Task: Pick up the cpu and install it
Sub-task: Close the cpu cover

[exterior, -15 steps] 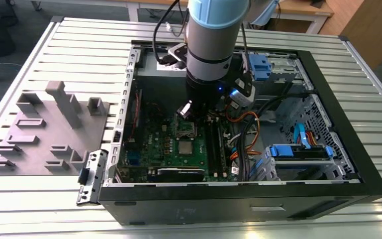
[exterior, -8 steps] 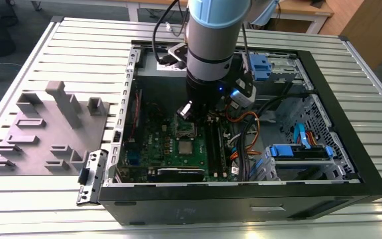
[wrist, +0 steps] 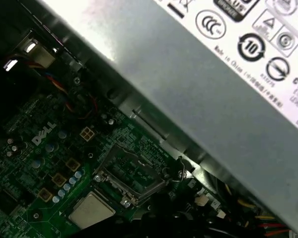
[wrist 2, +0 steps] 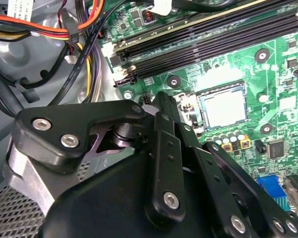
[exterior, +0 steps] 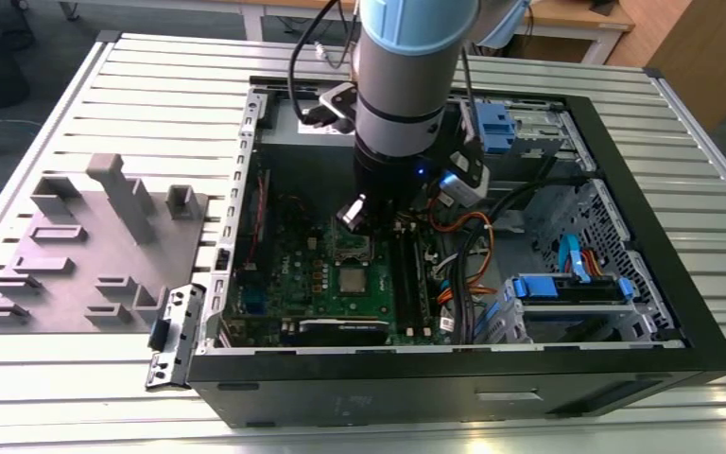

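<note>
The gripper (wrist 2: 162,101) has its fingers pressed together. The cpu (wrist 2: 223,106) lies flat in the motherboard (wrist 2: 228,69) socket, just beside the gripper, unheld.

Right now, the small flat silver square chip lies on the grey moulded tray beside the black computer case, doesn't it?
No. The exterior view shows the small flat silver square chip lying on the green circuit board inside the black computer case, not on the grey moulded tray beside it.
</note>
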`<state>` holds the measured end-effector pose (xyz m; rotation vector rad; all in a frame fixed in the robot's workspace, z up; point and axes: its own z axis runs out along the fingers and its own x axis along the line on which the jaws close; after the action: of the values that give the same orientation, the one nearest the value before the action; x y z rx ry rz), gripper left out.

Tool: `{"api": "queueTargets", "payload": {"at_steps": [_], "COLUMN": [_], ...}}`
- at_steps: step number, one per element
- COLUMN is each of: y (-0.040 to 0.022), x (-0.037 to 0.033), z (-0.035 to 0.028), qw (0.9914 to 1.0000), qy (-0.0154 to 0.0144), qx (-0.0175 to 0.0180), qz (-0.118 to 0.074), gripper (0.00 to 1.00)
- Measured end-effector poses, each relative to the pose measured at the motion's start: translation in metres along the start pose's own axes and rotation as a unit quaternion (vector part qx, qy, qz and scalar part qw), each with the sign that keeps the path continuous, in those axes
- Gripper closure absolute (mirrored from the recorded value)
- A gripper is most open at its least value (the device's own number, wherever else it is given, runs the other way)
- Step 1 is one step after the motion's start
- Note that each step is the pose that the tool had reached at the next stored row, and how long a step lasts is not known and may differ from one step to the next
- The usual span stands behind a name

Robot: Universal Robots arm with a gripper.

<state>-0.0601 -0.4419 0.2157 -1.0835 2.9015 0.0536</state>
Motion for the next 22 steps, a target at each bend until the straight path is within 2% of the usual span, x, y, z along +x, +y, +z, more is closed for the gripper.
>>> {"api": "queueTargets", "payload": {"at_steps": [10, 22], "y": [-0.0074, -0.023], "x": [0.0047, 0.0143], "z": [-0.0043, -0.0069], "qw": [1.0, 1.0], "qy": [0.0, -0.0001], "qx": [0.0, -0.0002], "qz": [0.0, 0.0], "gripper": [0.89, 0.89]}}
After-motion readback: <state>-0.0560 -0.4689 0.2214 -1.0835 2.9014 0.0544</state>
